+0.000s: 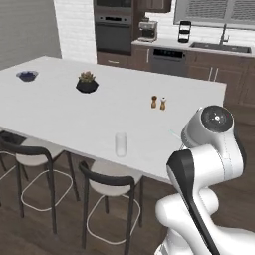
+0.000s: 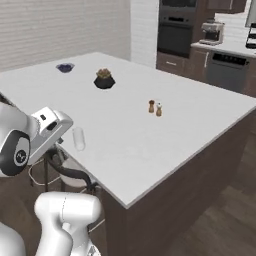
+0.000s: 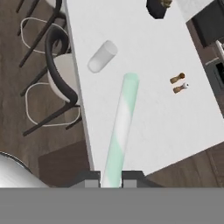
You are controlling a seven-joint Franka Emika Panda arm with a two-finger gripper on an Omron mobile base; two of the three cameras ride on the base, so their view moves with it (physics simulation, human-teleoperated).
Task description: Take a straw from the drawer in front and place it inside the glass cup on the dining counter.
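end effector closing on the straw at the bottom centre of the hand view, straw reaching up the frame over the white counter, glass cup standing at the upper left near the counter's edge

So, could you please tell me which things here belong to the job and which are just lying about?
Job:
- straw, held in the shut jaws
- glass cup
- dining counter

Lying about:
- potted plant
- salt and pepper shakers
- small bowl
- stools
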